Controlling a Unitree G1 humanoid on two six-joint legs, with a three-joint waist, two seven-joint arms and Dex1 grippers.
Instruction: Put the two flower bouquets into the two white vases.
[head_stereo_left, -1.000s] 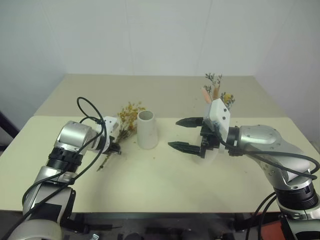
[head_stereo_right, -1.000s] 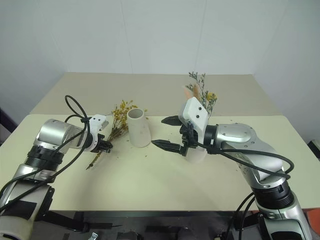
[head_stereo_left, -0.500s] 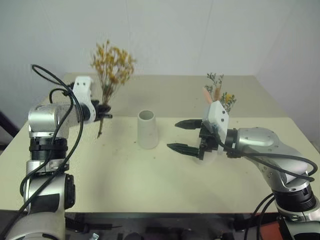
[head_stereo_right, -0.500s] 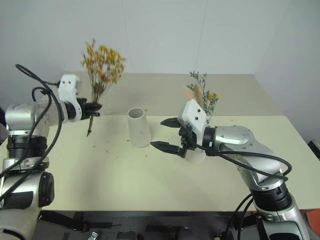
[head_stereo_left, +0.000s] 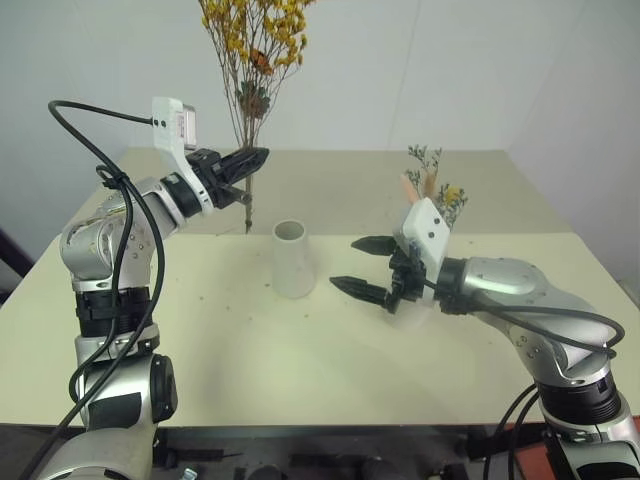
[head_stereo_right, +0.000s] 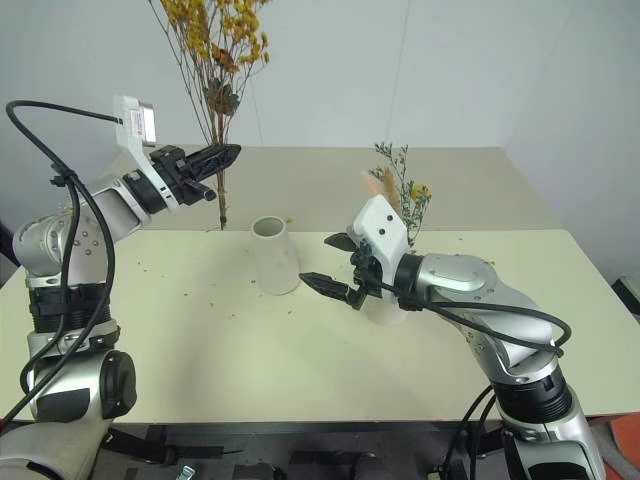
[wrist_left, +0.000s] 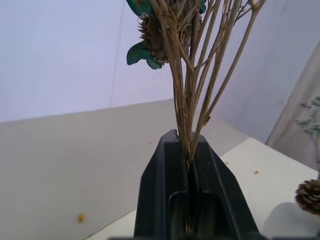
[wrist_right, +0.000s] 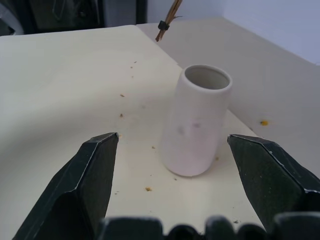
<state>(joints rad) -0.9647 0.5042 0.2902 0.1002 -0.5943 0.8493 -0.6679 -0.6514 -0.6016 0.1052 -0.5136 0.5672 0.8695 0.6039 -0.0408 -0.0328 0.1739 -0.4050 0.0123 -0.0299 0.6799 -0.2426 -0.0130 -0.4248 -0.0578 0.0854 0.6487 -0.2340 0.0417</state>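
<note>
Right gripper (head_stereo_left: 358, 266) spread wide, near the cone vase (head_stereo_left: 293, 259) at table (head_stereo_left: 200, 350) centre: better to steady this vase before any insertion. Round vase (head_stereo_right: 390, 304) just behind that gripper, already with the mixed sprig (head_stereo_left: 432, 182). Left gripper (head_stereo_left: 246, 163) pressed shut on thin brown stems of the yellow bouquet (head_stereo_left: 255, 40), upright, above and left-far of the cone vase; stem ends to bring over the mouth, then lower slowly.
</note>
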